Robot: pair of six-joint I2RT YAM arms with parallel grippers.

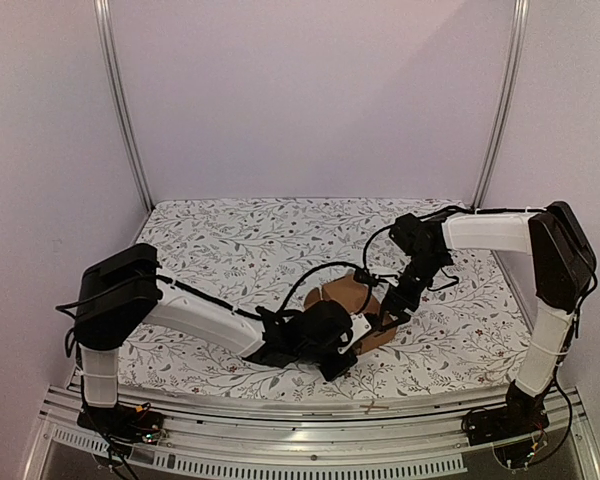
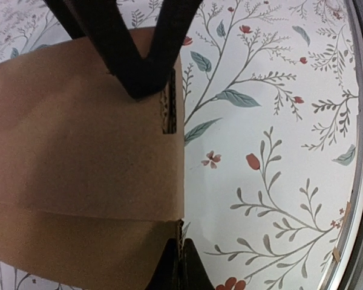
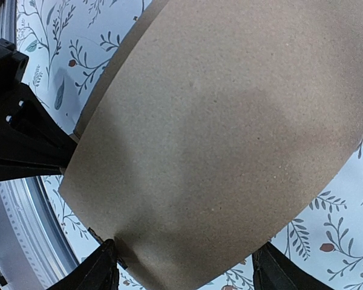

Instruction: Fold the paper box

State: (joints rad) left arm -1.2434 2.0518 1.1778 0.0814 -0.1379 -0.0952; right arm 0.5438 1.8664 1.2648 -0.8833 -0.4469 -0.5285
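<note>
The paper box (image 1: 342,298) lies at the middle of the overhead frame, between the two wrists. It looks thin, light and stiff across its panels but ready to give at the scored creases, so an edge pinch should suit it better than a mid-panel one. The left gripper (image 2: 180,257) is clamped on its right edge, low in the left wrist frame, below a cut slot (image 2: 169,106) no other view shows. The right gripper (image 3: 187,269) stands spread wide astride a broad panel, clear only in its own view
</note>
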